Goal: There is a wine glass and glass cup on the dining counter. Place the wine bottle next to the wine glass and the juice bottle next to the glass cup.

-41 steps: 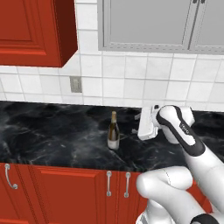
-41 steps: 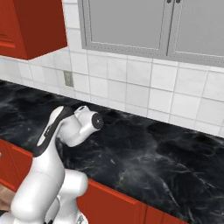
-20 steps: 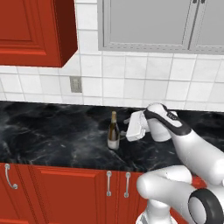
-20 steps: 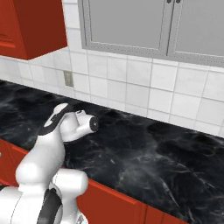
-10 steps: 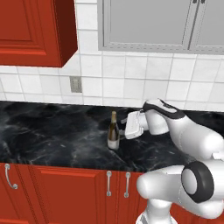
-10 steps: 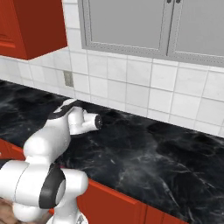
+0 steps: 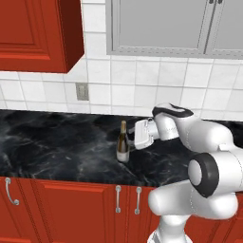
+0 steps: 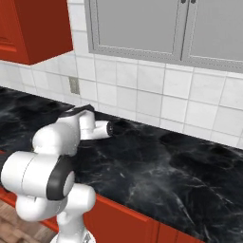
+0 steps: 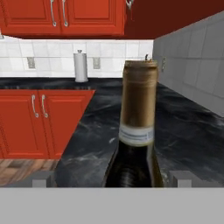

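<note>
- Your wine bottle (image 7: 123, 144) stands upright on the black counter (image 7: 57, 147), just left of the gripper (image 7: 132, 138).
- Its base is cut off in the hand view.
- Your jaws gape wide; nothing visibly held.

You have one wine bottle (image 7: 123, 144) standing on the black counter (image 7: 57, 147), and one gripper (image 7: 133, 141) beside it. On the tiled wall you can count one outlet plate (image 7: 82, 91) from the left base view. In the hand view, one paper-towel roll (image 9: 80, 66) stands on the far counter.
</note>
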{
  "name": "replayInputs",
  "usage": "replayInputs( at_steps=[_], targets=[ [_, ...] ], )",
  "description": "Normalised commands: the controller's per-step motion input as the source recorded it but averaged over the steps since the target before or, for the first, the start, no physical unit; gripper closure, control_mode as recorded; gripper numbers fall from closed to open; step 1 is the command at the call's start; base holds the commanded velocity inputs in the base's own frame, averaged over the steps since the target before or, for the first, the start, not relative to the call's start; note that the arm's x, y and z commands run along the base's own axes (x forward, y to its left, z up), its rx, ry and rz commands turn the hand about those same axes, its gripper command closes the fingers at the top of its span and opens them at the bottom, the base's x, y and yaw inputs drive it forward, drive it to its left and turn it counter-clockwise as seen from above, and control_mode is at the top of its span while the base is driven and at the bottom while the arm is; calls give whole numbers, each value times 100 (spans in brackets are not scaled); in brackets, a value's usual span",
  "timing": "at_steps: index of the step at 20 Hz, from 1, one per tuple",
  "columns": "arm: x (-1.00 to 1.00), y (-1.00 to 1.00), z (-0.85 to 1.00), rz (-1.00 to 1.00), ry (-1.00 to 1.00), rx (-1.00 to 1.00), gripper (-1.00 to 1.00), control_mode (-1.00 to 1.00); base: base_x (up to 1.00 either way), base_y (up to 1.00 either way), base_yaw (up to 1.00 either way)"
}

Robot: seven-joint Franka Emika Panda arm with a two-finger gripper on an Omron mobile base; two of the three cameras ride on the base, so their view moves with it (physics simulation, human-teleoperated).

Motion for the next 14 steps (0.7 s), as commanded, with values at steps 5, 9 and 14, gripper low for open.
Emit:
replayInputs(
  at_steps=[5,9,14],
  targets=[
    [18,10,-9,2,0,0,-100,-100,0,0,0],
    [13,6,-7,1,0,0,-100,-100,0,0,0],
    [10,6,-8,0,0,0,-100,-100,0,0,0]
  ],
)
